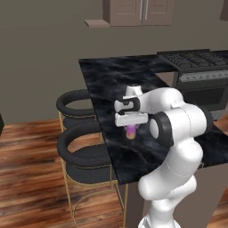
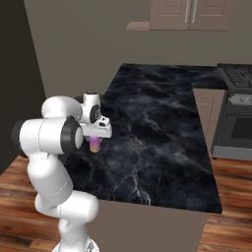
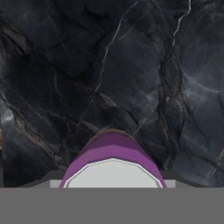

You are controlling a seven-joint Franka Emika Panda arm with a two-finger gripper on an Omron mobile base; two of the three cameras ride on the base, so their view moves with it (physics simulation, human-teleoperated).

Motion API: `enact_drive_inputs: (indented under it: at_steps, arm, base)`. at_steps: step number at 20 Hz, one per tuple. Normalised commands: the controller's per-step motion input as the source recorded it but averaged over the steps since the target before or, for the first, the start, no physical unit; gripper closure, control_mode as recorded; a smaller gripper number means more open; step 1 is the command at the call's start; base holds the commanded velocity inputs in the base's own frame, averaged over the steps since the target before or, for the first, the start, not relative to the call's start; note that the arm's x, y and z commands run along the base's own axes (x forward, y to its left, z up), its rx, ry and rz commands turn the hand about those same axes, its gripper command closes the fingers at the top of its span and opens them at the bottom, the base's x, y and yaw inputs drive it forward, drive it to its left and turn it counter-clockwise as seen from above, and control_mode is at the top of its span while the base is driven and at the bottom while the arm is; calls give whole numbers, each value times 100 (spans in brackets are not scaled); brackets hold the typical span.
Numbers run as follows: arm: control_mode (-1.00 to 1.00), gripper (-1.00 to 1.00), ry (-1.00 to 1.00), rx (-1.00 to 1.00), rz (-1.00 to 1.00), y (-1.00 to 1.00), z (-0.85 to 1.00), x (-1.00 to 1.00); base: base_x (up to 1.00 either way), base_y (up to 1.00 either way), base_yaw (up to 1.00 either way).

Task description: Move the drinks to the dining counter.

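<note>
can (image 1: 132, 131) in pincer (image 1: 131, 129) | over dining counter (image 1: 111, 80) | stools (image 1: 80, 107) beside

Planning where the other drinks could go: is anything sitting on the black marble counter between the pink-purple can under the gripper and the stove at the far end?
Nothing: between the pink-purple can and the dark stove, the right base view shows bare black marble counter.

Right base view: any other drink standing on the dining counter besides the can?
No. The pink-purple can under the gripper is the one drink visible on the dining counter; the rest of the black marble slab shows bare.
</note>
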Motion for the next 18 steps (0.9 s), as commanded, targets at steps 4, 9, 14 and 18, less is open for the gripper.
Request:
enact_drive_inputs:
  at_steps: [4,9,14,18]
  arm:
    - [-100,100,4,0,0,0,-22,0]
    - [-100,100,4,0,0,2,-16,0]
    - [-100,-100,0,0,0,0,0,0]
    - [-100,-100,0,0,0,0,0,0]
  base:
    - [0,0,0]
    - [0,0,0]
    - [0,0,0]
    - [0,0,0]
